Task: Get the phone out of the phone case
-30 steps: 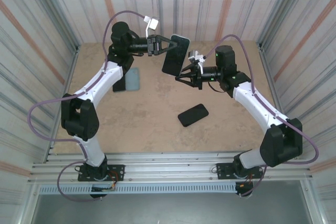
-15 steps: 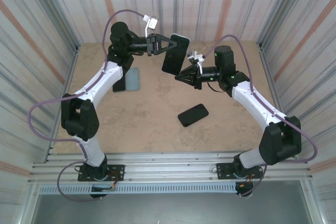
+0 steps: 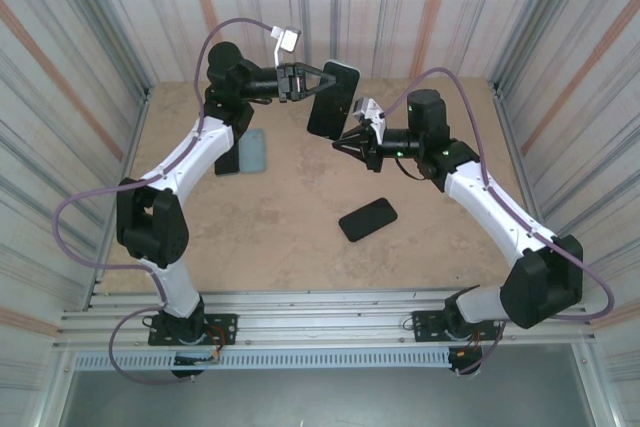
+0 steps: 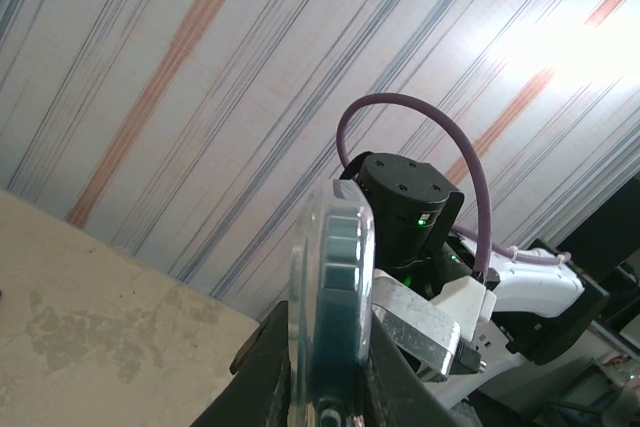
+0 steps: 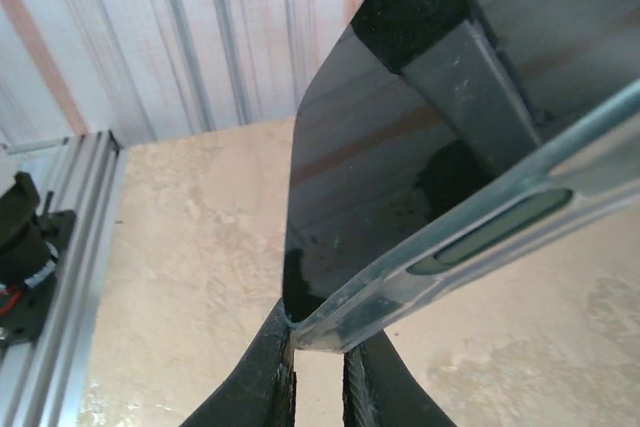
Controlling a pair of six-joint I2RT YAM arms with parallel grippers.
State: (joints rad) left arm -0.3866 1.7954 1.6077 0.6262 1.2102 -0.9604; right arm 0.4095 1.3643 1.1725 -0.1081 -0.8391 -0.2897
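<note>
The phone [image 5: 360, 167] is a flat slab with a glossy black screen and rounded corners. It sits inside the phone case [image 4: 322, 277], a clear, slightly frosted shell with a thick rounded rim and moulded side buttons. The pair is held in the air over the far middle of the table [image 3: 300, 257], standing roughly upright on its short edge.

The left gripper [image 3: 318, 83] is clamped on the cased phone from the left, one dark finger flat on the screen and the other on the back of the shell. The left arm rises from its near-left base, bends at the elbow and reaches far and then right, with its wrist level.

The right gripper [image 3: 347, 137] is closed too, its two black fingers [image 5: 270, 372] pinching the lower corner of the phone case, one on each face. The right arm sweeps from its near-right base up the right side and turns left at the wrist, so the two grippers meet at the phone from opposite sides.

The table is matte, mottled sandy beige. A second black phone [image 3: 367, 219] lies flat on it near the middle, well apart from the held one. At the far left, a pale blue-grey rounded rectangle [image 3: 254, 150] lies beside a dark one [image 3: 228, 161]. The walls [image 3: 420, 7] are pale sheeting with grey and orange stripes. Purple cables [image 3: 85, 237] loop along both arms.
</note>
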